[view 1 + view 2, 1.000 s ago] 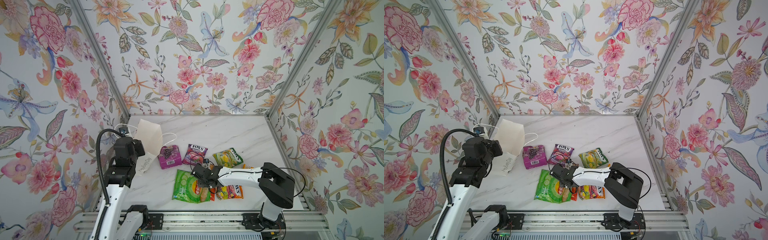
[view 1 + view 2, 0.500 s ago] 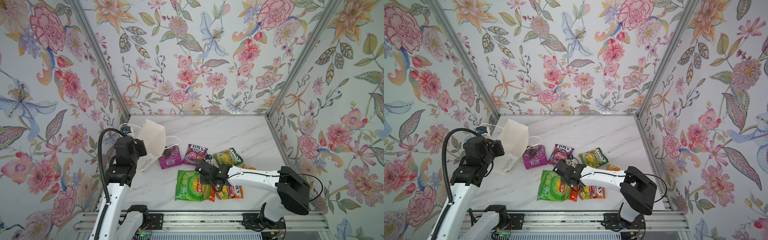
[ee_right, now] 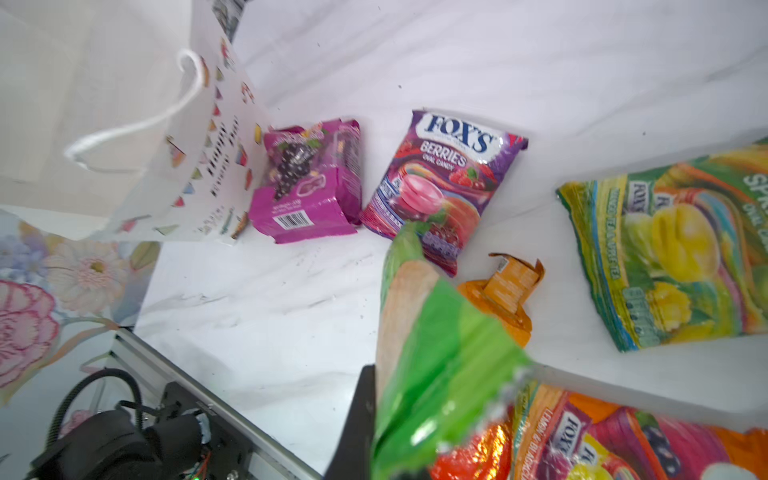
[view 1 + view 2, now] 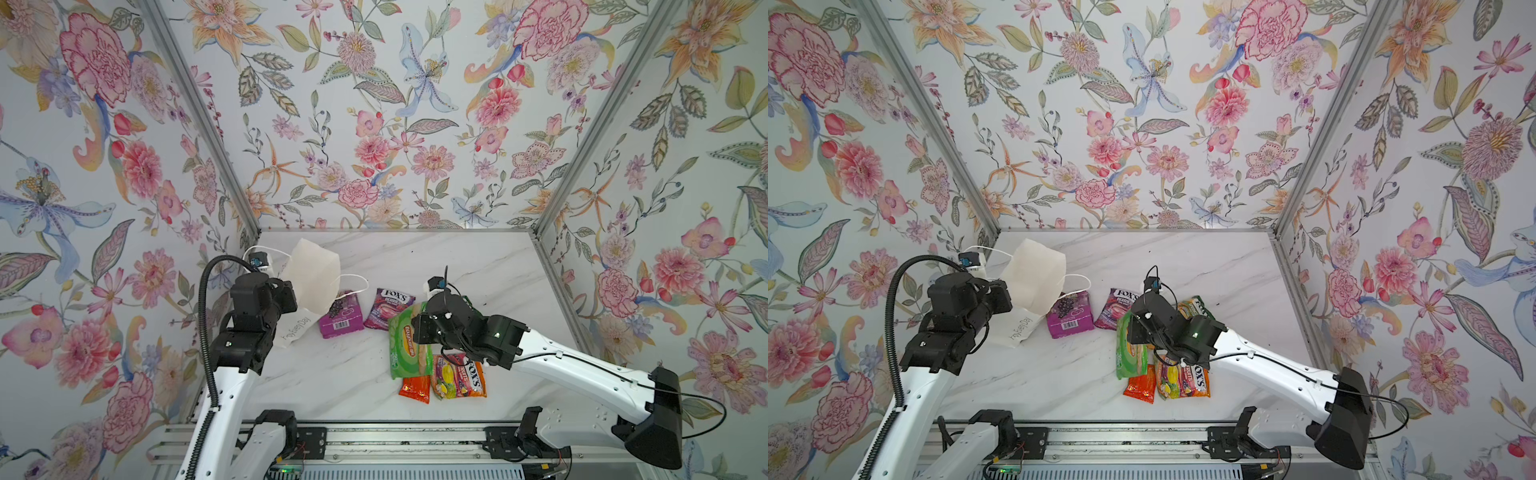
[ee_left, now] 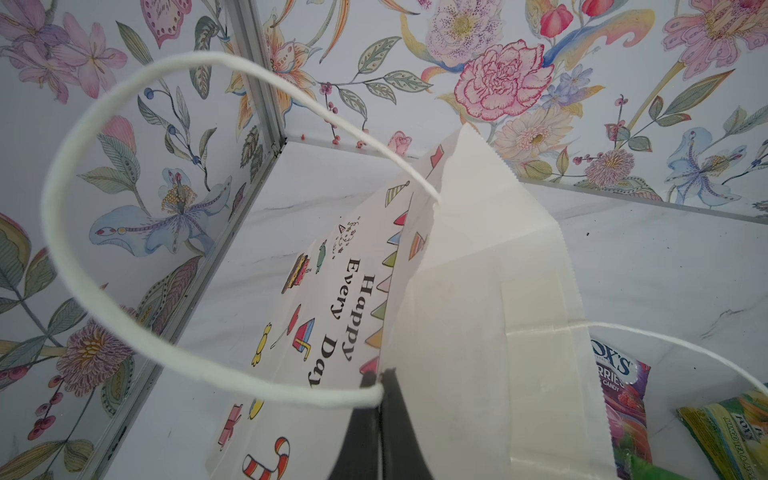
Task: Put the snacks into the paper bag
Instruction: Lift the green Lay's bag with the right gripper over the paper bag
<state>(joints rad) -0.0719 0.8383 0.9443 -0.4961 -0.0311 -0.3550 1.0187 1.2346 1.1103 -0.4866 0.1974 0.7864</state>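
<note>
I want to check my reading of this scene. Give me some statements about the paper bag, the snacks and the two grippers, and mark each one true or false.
1. The left gripper is shut on the rim of the paper bag. True.
2. The right gripper is open and holds nothing. False: it is shut on the green chips bag.
3. The purple grape pack lies inside the paper bag. False: it lies on the marble table, beside the bag.
4. The purple FOX'S berries bag lies on the table next to the grape pack. True.
</note>
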